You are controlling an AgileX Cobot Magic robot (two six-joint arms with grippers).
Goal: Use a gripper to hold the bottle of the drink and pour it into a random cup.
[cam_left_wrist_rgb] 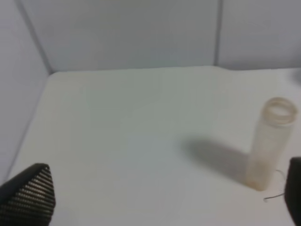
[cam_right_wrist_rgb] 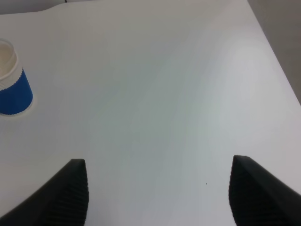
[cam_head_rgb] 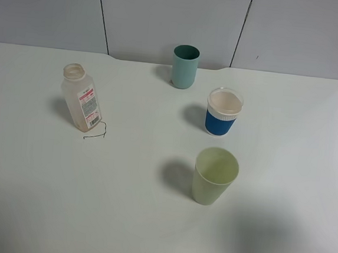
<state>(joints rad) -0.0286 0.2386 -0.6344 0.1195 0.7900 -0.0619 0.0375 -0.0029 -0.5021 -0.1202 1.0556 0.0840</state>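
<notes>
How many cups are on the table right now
3. The teal cup stands farthest back, the blue cup with a white rim sits in front of it to the right, and the pale yellow-green cup is nearest. None seems hidden.

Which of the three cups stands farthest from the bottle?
The pale yellow-green cup, nearest the camera. The teal cup and the blue cup with the white rim both stand closer to the bottle.

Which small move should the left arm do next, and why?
Probably bring the open left gripper toward the bottle, fingers either side of its body. The bottle stands uncapped and ungrasped on the table, apart from the teal cup.
</notes>
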